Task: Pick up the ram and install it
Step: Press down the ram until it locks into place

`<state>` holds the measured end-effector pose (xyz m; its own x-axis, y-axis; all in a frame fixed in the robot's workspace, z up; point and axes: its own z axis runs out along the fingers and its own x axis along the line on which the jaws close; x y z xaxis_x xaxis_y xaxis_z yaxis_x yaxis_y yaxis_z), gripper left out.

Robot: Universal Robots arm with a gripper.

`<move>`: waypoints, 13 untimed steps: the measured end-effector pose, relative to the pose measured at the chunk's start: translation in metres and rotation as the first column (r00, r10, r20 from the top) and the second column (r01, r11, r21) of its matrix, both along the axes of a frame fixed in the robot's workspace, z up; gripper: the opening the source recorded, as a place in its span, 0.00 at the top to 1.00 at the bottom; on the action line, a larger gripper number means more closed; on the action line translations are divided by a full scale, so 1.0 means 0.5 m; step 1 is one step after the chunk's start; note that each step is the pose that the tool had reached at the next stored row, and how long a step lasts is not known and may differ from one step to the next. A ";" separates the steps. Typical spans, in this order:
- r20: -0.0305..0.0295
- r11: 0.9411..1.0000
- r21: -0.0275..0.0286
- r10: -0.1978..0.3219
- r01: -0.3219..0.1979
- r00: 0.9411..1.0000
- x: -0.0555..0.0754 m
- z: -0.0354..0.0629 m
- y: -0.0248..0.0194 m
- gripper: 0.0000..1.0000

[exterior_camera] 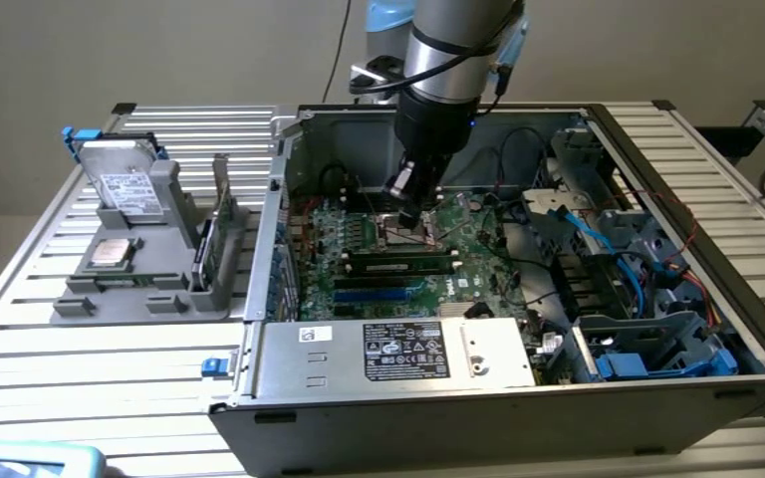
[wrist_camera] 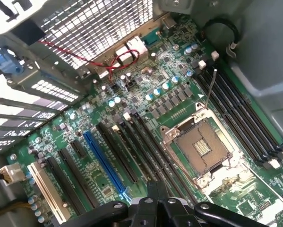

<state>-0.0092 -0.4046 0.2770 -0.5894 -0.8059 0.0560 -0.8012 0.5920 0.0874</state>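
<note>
The arm (exterior_camera: 442,50) is a silver cylinder with a pale blue joint cap and a black wrist section; black cables run alongside. The tool (wrist_camera: 155,201) is black, with round pivot bolts.

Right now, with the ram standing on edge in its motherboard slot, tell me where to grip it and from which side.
Grip the ram by its upper long edge near mid-length, coming straight down from above, one finger on each broad flat face. It stands on edge between neighbouring slots on the motherboard, so probably only its top is free.
</note>
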 end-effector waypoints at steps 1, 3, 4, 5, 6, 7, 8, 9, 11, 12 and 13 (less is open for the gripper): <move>0.000 1.000 0.000 -0.017 0.017 1.000 0.000 0.000 0.0000 0.89; 0.000 0.999 0.000 -0.052 0.052 0.999 0.000 0.000 0.0000 0.89; 0.000 0.998 0.000 -0.069 0.069 0.998 0.000 0.000 0.0000 0.89; 0.000 0.996 0.000 -0.085 0.085 0.996 0.000 0.000 0.0000 0.89; 0.000 0.995 0.000 -0.101 0.101 0.995 0.000 0.000 0.0000 0.89; 0.000 0.993 0.000 -0.116 0.116 0.993 0.000 0.000 0.0000 0.89; 0.000 0.991 0.000 -0.132 0.132 0.991 0.000 0.000 0.0000 0.89; 0.000 0.989 0.000 -0.147 0.147 0.989 0.000 0.001 0.0000 0.89; 0.000 0.984 0.000 -0.176 0.176 0.984 0.000 0.002 0.0000 0.89; 0.000 0.982 0.000 -0.189 0.189 0.982 0.000 0.003 0.0000 0.89; 0.000 0.979 0.000 -0.203 0.203 0.979 0.000 0.004 0.0000 0.89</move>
<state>-0.0092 -0.4046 0.2790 -0.7406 -0.6696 0.0559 -0.6644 0.7422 0.0874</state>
